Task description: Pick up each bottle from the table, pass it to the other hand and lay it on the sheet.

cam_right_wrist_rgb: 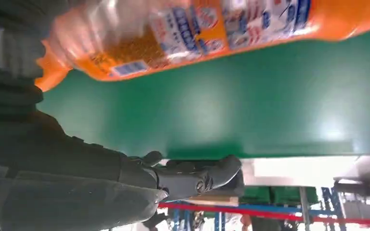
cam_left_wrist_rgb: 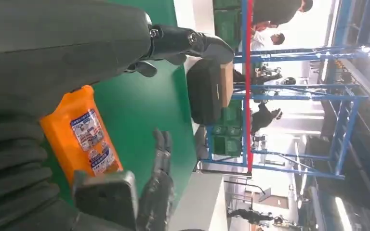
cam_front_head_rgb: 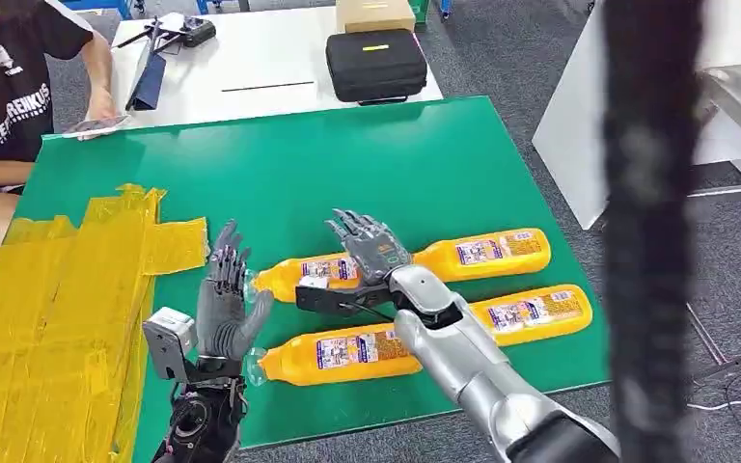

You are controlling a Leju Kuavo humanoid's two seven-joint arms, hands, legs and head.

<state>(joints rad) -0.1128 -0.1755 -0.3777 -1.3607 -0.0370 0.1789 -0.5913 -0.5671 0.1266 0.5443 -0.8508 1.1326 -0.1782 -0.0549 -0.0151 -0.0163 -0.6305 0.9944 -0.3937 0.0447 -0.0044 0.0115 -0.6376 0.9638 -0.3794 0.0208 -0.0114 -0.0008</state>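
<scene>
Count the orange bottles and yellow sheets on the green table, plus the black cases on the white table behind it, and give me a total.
Orange bottles: 4
Yellow sheet: 1
Black case: 1
Total: 6

Four orange bottles (cam_front_head_rgb: 507, 250) (cam_front_head_rgb: 531, 313) (cam_front_head_rgb: 304, 275) (cam_front_head_rgb: 343, 354); one yellow sheet (cam_front_head_rgb: 53, 318); one black case (cam_front_head_rgb: 376, 64).

Bare green table (cam_front_head_rgb: 347, 164) beyond the bottles (cam_front_head_rgb: 367, 352), yellow sheet (cam_front_head_rgb: 48, 318) unobstructed at left
</scene>
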